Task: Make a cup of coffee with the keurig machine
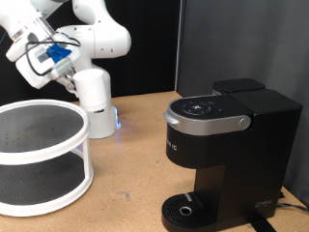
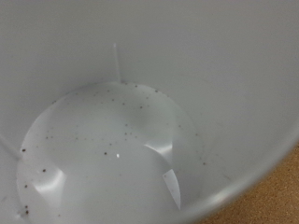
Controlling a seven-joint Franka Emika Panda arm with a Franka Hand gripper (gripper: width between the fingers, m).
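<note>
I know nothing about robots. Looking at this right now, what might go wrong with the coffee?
1. Dark specks dot the inside of the white cup that fills the wrist view; they might end up in the drink.
2. The keurig machine has nothing on its drip tray, so brewing now would likely spill.
3. The gripper is raised, far from the machine, and its fingers do not show, so any hold on the cup cannot be judged.

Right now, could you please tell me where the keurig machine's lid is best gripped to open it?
I would grip the grey arched handle that wraps the front of the closed lid on the keurig machine, approaching from the exterior view's lower left, where it juts out as a lip. The end effector is far off, at the top left.
</note>
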